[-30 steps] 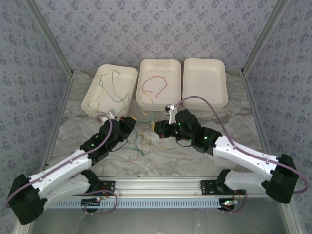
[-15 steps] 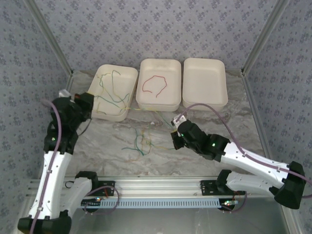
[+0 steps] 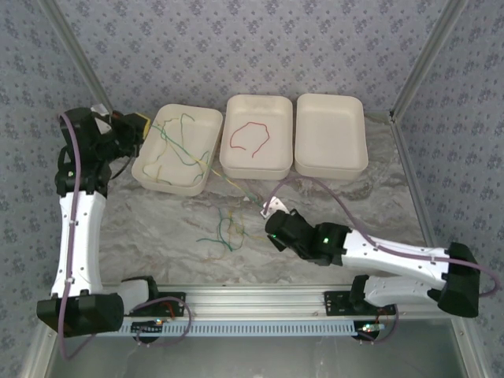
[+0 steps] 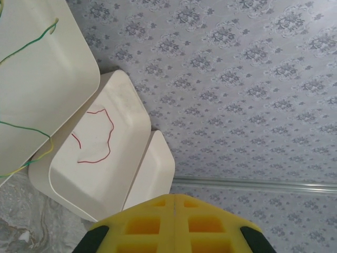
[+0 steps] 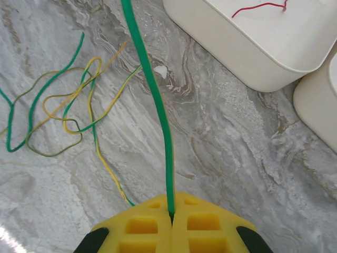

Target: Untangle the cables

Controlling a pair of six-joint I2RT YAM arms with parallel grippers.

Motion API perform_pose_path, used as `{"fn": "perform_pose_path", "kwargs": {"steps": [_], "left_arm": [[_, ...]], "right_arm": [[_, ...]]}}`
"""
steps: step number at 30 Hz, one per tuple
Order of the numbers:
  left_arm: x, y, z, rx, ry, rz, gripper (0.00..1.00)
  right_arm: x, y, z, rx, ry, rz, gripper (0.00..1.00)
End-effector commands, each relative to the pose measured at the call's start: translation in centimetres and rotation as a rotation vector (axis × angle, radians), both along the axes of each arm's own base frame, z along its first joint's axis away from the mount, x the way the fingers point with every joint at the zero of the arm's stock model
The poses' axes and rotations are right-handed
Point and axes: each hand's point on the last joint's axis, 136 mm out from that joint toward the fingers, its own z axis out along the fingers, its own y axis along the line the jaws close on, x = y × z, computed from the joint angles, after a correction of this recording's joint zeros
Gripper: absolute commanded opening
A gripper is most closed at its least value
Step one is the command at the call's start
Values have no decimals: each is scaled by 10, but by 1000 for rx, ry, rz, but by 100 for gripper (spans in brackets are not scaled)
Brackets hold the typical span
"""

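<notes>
The step in hand looks like holding one strand stretched between the two tools, clear of the knot: the right tool (image 5: 171,212) at the bottom of its wrist view is clenched on a green cable (image 5: 155,100), which runs taut up the middle of the frame and out over the top edge. To its left the tangle (image 5: 58,110) of green and yellow cables lies loose on the desk (image 3: 157,228); in the top view it sits at centre, just left of the right arm's tip. The left tool (image 4: 174,203) is clenched too, pads closed on the end of the same cable, raised at the upper left of the top view beside the left tray (image 3: 169,183), which holds several green and yellow strands. The middle tray (image 3: 252,169) holds a single red cable (image 3: 250,135); the right tray (image 3: 331,134) is bare. The gripped strand runs from the left tool across above the left tray to the right tool. The next move probably calls for carrying the green cable to a tray. The yellow loops near its path could snag and drag along, and the middle tray's near wall stands close on the right.
</notes>
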Motion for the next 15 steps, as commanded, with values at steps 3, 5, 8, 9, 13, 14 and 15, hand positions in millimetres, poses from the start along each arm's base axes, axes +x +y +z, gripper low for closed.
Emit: {"fn": "perform_pose_path", "kwargs": {"steps": [3,5,8,9,13,14,15], "left_arm": [[1,25,56,19,-125,91,0],[1,26,60,21,-127,92,0],[2,30,69,20,-145,99,0],[2,33,72,15,-149,101,0],[5,43,83,-22,-166,107,0],[6,46,87,-30,-171,108,0],[8,47,91,-30,-177,106,0]], "right_arm": [[0,-38,-14,-254,-55,-84,0],[-1,-37,-10,-241,-79,-76,0],[-1,-40,-7,-237,-96,-75,0],[-2,-40,-6,-235,-98,-72,0],[-2,-36,-3,-231,-101,-51,0],[-2,-35,-4,-241,-103,-44,0],[-2,-32,-4,-245,-108,-32,0]]}}
